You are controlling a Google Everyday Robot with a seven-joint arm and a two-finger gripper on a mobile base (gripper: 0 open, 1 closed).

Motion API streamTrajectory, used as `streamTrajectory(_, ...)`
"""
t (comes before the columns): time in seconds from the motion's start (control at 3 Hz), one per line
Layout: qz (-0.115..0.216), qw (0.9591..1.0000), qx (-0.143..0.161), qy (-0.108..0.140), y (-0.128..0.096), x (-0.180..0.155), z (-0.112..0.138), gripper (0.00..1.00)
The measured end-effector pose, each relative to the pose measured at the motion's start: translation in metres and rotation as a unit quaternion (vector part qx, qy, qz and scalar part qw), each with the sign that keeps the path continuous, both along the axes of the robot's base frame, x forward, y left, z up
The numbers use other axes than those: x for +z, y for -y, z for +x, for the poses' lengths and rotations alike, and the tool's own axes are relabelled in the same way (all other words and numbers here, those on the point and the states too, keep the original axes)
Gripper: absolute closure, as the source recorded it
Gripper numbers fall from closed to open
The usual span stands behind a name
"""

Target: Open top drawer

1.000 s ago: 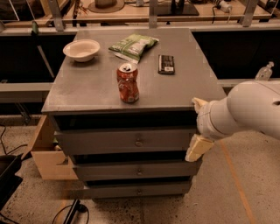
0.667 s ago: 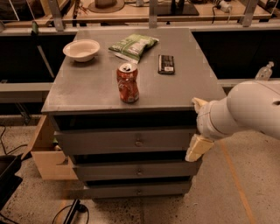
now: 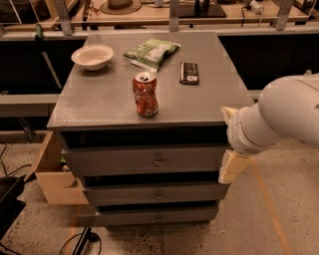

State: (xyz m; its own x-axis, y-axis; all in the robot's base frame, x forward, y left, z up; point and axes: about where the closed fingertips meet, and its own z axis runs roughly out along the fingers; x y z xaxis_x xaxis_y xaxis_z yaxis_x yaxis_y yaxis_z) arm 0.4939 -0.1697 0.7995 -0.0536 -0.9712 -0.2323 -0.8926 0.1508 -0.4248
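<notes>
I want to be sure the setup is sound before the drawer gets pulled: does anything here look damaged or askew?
The can, standing near the front edge of the cabinet, looks dented around its middle and slightly crooked. Nothing appears spilled. The gripper sits at the right end of the top drawer.

Likely a lab or workshop: speckled concrete floor (image 3: 279, 214), loose cables (image 3: 75, 241) on it, a cluttered workbench (image 3: 149, 15) beyond the grey cabinet's (image 3: 114, 99) far edge; the gripper (image 3: 231, 149) hangs at its right front corner
</notes>
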Motion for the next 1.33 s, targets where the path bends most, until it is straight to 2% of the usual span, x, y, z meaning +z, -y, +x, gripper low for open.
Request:
streamTrajectory(0.33, -0.029, 0.9993, 0.015, -0.021, 0.002, -0.007, -0.042, 0.00)
streamTrajectory(0.67, -0.032, 0.9978, 0.038, -0.044, -0.001, -0.042, -0.083, 0.00)
streamTrajectory(1.0, -0.014, 0.9975, 0.055, -0.042, -0.011, -0.078, -0.093, 0.00)
streamTrajectory(1.33, 0.005, 0.9977, 0.066, -0.016, -0.021, -0.097, -0.077, 0.00)
